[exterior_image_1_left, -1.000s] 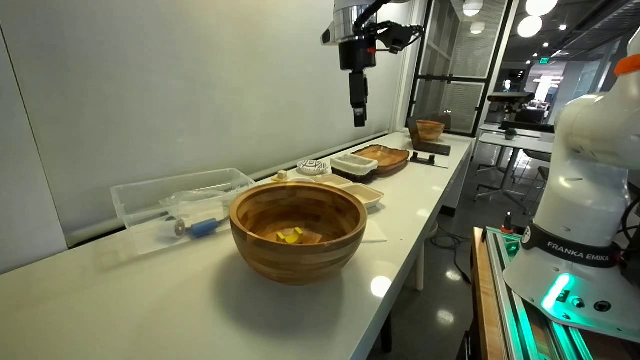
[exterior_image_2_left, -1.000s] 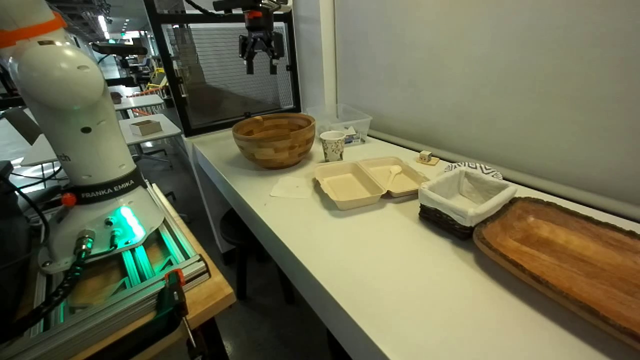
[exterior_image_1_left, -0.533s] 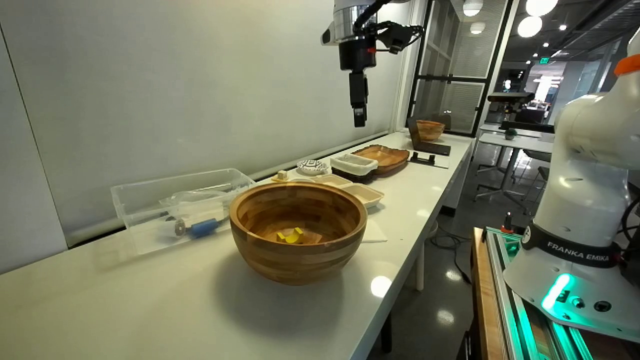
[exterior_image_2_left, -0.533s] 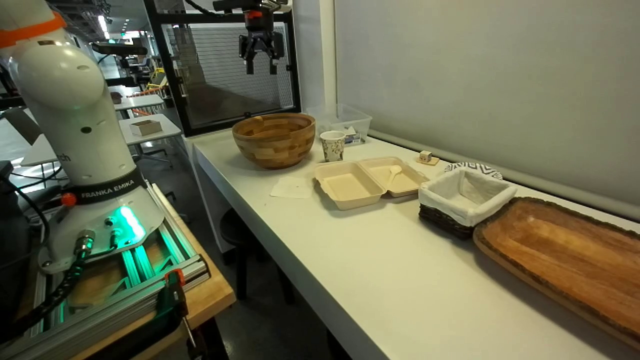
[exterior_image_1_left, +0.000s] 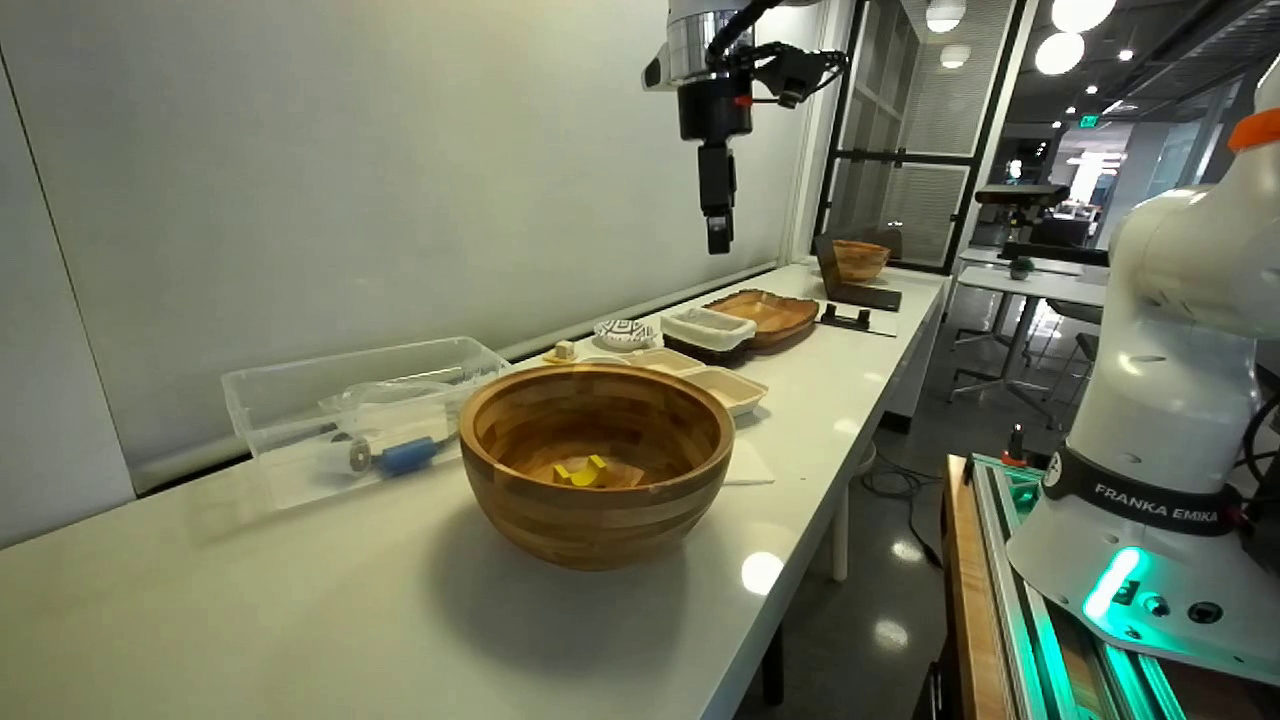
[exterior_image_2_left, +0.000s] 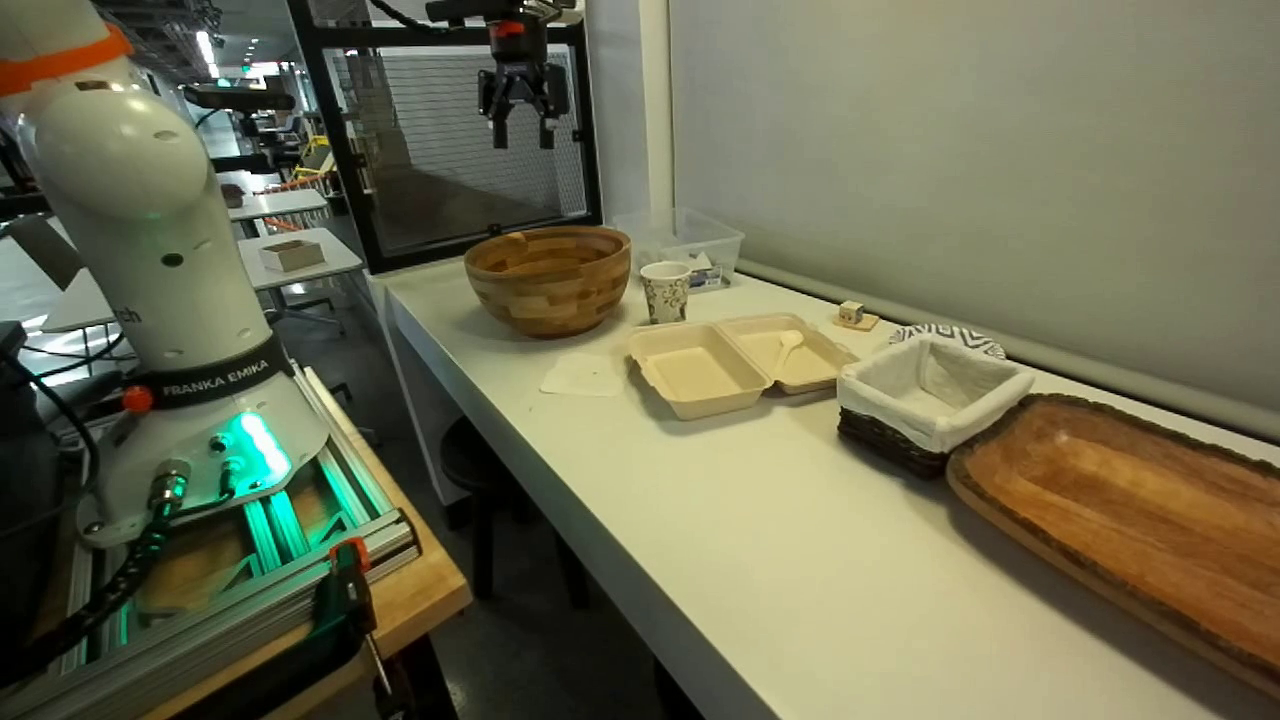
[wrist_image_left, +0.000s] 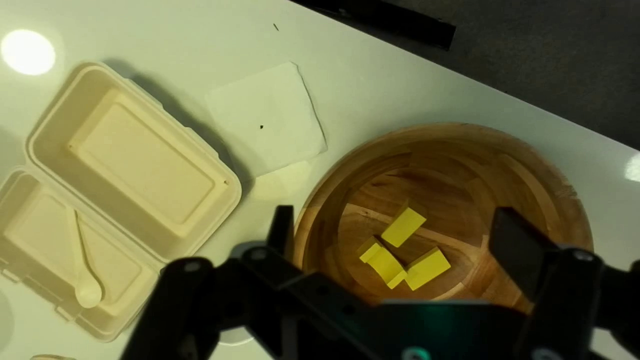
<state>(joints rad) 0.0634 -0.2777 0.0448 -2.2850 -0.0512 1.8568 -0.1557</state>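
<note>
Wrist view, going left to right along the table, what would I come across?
Open takeout box with a spoon in it, napkin, wooden bowl holding yellow blocks.

Round wooden bowl (exterior_image_1_left: 597, 525), upright, three yellow blocks (wrist_image_left: 404, 227) clustered on its bottom, one curved
</note>
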